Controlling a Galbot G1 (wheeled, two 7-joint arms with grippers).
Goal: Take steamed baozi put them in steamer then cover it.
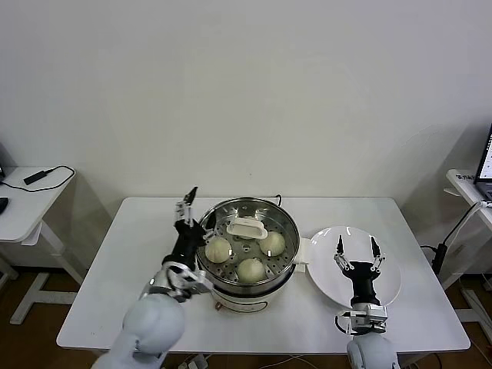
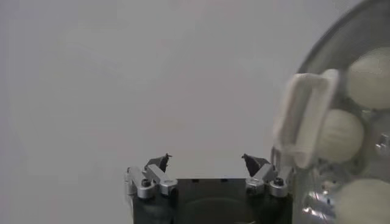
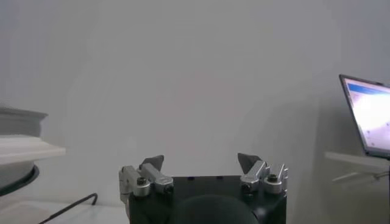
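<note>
The steamer point(image 1: 286, 270) stands at the table's middle. The clear glass cover lies on top of it, its white handle point(image 1: 247, 228) at the centre. Three baozi point(image 1: 218, 248) show through the glass; a fourth is hidden. In the left wrist view the cover's handle point(image 2: 303, 119) and baozi point(image 2: 341, 135) show close by. My left gripper point(image 1: 196, 211) is open and empty, raised just beside the steamer's left rim; it also shows in the left wrist view point(image 2: 207, 159). My right gripper point(image 1: 356, 250) is open and empty above the white plate; it also shows in the right wrist view point(image 3: 201, 159).
An empty white plate point(image 1: 388, 286) lies right of the steamer. A side table point(image 1: 31, 201) with a black cable stands far left. A laptop point(image 3: 368, 112) sits on another table far right. The white table point(image 1: 138, 231) carries the steamer and the plate.
</note>
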